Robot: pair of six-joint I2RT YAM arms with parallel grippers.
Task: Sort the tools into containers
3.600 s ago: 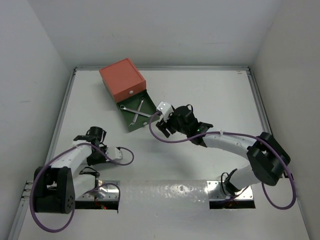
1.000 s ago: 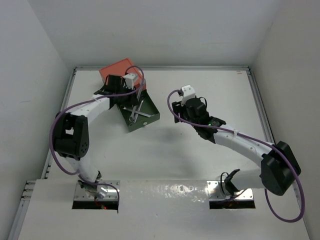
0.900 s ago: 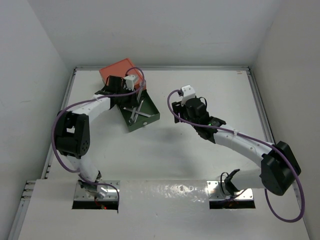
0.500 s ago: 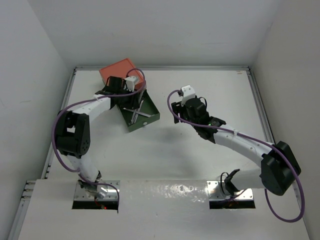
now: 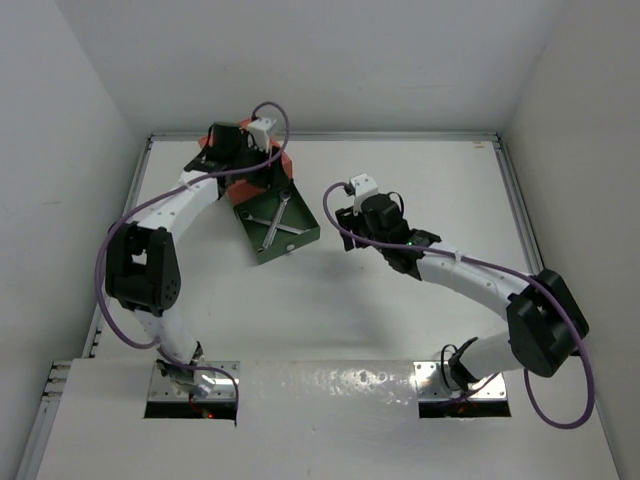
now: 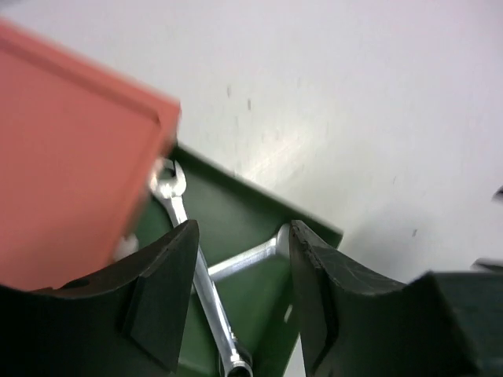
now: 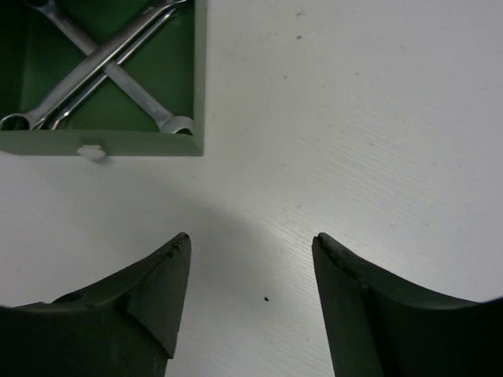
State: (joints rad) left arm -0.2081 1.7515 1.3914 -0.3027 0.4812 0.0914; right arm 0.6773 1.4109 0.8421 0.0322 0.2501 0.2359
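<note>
The dark green drawer (image 5: 300, 238) is pulled out from under the orange-red drawer (image 5: 276, 166) and holds three crossed silver wrenches (image 5: 272, 222). My left gripper (image 5: 243, 165) hovers open and empty over the orange drawer's front edge. Its wrist view shows the orange drawer (image 6: 63, 157), the green drawer (image 6: 259, 306) and wrenches (image 6: 182, 228) below the gripper (image 6: 244, 236). My right gripper (image 5: 340, 228) is open and empty above bare table, just right of the green drawer (image 7: 196, 94). The wrenches (image 7: 110, 67) and a white knob (image 7: 93, 151) show there. The black hex key is out of view.
White walls enclose the table on the left, back and right. Purple cables (image 5: 270, 115) loop along both arms. The box stands at the back left, near the rear wall.
My left gripper has risen and moved back over the orange drawer. My right gripper has shifted a little right, away from the green drawer. The wrenches have not moved.
</note>
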